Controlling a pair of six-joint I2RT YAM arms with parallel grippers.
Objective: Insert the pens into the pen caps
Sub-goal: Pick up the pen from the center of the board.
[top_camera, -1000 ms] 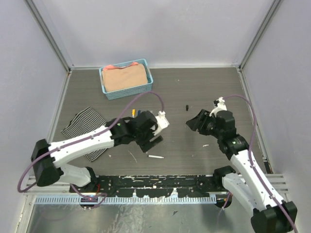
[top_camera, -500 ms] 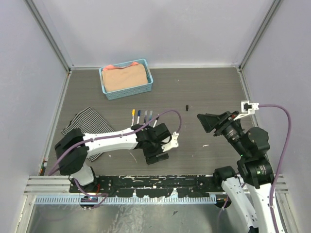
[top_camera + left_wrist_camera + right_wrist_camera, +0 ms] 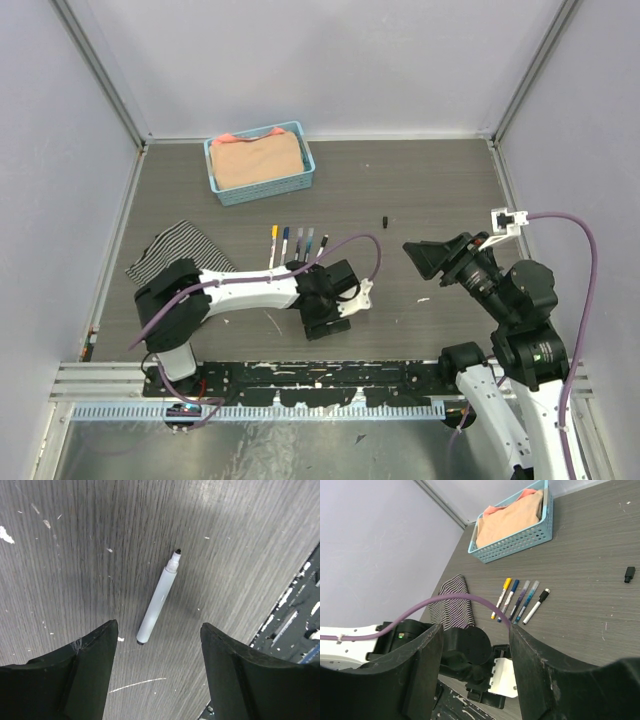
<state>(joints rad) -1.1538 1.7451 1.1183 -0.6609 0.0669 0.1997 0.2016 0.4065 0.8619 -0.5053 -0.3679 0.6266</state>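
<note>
Left tool hangs open over one uncapped pen flat on the surface, right tool open, empty; you've approx. five rowed pens seemingly capped, loose black cap left.

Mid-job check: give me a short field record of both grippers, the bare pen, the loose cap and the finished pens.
left gripper: open, jaws either side of the uncapped pen, not touching it
uncapped pen: lying flat on the table, black tip exposed
right gripper: open, empty, raised off the table
loose black cap: on the table, apart from both grippers
capped pens: five side by side in a row
</note>
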